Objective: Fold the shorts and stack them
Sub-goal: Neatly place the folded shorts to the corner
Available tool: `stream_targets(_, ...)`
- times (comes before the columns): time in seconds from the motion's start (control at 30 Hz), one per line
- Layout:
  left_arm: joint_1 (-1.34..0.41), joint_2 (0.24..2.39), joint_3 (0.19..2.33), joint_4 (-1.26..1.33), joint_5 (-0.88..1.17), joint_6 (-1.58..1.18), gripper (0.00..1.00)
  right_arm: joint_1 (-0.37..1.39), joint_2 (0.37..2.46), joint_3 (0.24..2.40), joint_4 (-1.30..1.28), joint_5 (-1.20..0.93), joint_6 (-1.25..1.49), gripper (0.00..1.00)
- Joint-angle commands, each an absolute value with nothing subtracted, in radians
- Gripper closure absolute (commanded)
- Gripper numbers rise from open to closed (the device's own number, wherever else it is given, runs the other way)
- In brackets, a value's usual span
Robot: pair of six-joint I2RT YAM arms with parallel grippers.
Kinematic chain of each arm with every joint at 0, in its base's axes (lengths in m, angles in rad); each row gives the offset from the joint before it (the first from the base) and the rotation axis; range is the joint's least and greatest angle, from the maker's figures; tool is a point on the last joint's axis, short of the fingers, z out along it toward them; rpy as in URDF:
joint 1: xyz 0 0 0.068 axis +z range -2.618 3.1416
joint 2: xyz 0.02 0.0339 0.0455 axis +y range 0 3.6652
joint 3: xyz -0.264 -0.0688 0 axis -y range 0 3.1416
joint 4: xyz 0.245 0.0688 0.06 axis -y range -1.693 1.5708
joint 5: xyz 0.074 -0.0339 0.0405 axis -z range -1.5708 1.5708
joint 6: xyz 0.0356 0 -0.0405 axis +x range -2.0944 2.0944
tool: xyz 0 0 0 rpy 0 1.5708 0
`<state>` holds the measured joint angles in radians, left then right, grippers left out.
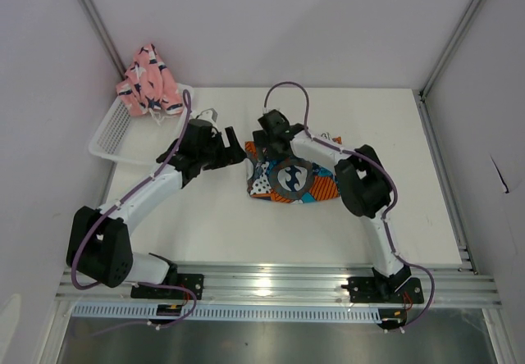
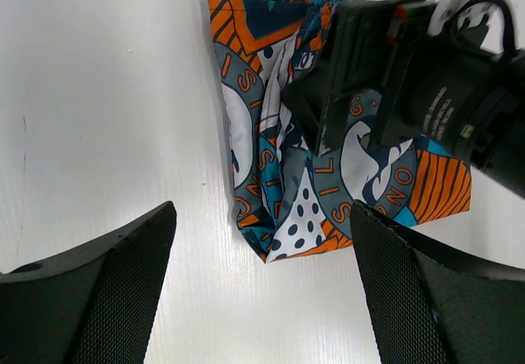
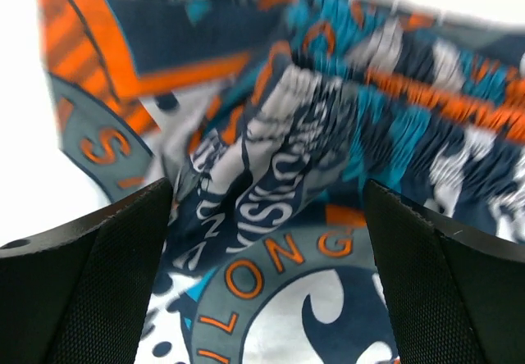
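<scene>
The printed shorts [image 1: 294,180] lie folded in a compact bundle at the table's middle, blue, orange, white and grey with round logos. My right gripper [image 1: 264,151] hovers over their left half, open; a raised fold of the print [image 3: 279,159] runs between its fingers [image 3: 107,274], which close on nothing. My left gripper [image 1: 239,154] stands just left of the bundle, open and empty, with bare table between its fingers [image 2: 123,290] and the shorts' corner [image 2: 287,241] just ahead. The pink shorts [image 1: 150,81] with navy-and-white shapes sit bunched in the basket at the back left.
A white mesh basket [image 1: 115,134] stands at the table's back left corner. In the left wrist view the right gripper's black body [image 2: 369,61] hangs over the printed shorts. Grey walls and metal frame posts enclose the table.
</scene>
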<state>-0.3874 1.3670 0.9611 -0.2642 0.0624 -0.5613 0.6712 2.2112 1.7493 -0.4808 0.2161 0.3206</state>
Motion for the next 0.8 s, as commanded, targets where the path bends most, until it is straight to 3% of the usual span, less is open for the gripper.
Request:
stream_targets(0.0,-0.382,1.348,0.959,-0.252,0.052,-0.569,0.12,0.69,2.244,1.779,-0.61,0.282,0.333,0.01)
stream_targets(0.23,-0.382,1.336,0.95,-0.258,0.055,-0.565,0.12,0.678,2.201,1.662,-0.673,0.331,0.316,0.01)
stream_targets(0.6,-0.383,1.338,0.916,-0.216,0.103,-0.569,0.12,0.523,1.823,1.097,-0.561,0.293,0.343,0.0)
stream_targets(0.77,-0.405,1.357,0.903,-0.177,0.129,-0.583,0.11,0.448,1.657,0.954,-0.577,0.278,0.419,0.0)
